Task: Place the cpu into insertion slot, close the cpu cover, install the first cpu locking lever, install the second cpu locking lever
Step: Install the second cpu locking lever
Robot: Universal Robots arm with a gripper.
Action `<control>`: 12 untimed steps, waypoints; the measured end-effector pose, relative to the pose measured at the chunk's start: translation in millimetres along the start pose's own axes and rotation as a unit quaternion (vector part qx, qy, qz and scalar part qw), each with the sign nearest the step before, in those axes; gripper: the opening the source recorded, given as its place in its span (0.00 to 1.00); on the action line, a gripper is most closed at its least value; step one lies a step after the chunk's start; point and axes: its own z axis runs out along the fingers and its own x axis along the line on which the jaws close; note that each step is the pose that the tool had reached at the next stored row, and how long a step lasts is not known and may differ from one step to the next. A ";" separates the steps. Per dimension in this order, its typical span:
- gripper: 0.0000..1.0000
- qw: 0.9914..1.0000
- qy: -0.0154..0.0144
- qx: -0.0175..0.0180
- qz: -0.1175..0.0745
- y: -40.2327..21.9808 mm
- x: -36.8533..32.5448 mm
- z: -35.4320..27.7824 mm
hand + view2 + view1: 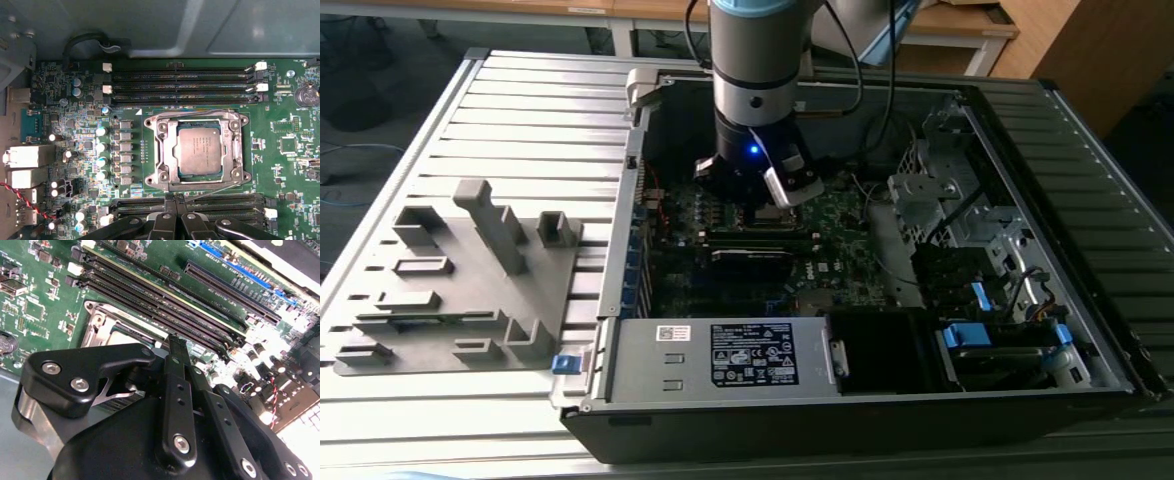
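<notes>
While the arm stands inside the open black computer case (1067, 400), we list a flat square cpu (199, 148) with a dull grey metal top, seated in the square insertion slot (181, 129). Over it we see the thin shiny silver cpu cover (229, 150), its window framing the chip. Beside the socket run long black memory slots (180, 80). The black matte gripper (173, 206) hovers near them, its fingers pressed together, pinching nothing.

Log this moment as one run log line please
arm: inside open case | gripper: closed, empty, beside socket | cpu: seated in insertion slot | cpu cover: down over cpu
</notes>
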 end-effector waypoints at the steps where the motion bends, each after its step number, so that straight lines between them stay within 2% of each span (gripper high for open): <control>1: 0.11 1.000 0.000 0.000 0.000 0.0 0.1 0.4; 12: 0.11 1.000 0.000 0.000 0.000 -0.1 1.0 0.9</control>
